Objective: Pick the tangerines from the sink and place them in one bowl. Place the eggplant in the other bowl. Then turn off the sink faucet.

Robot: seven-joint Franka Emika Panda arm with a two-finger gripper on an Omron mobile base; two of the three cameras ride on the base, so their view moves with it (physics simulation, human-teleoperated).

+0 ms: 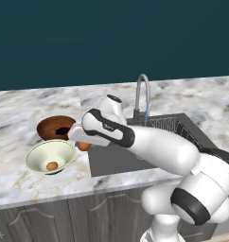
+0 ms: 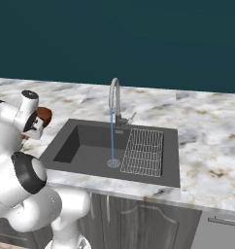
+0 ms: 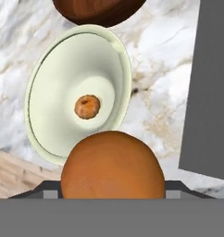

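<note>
We hover beside the dark grey recessed sink (image 1: 117, 163), to the right of the wide pale cream-green bowl (image 3: 63, 74). Our gripper (image 3: 113, 192) pinches the second round orange tangerine (image 3: 111, 164); the first orange tangerine (image 3: 87, 106) lies inside. Released off-centre, it could roll away. The right base view shows water running from the grey gooseneck faucet (image 2: 114, 99).
</note>
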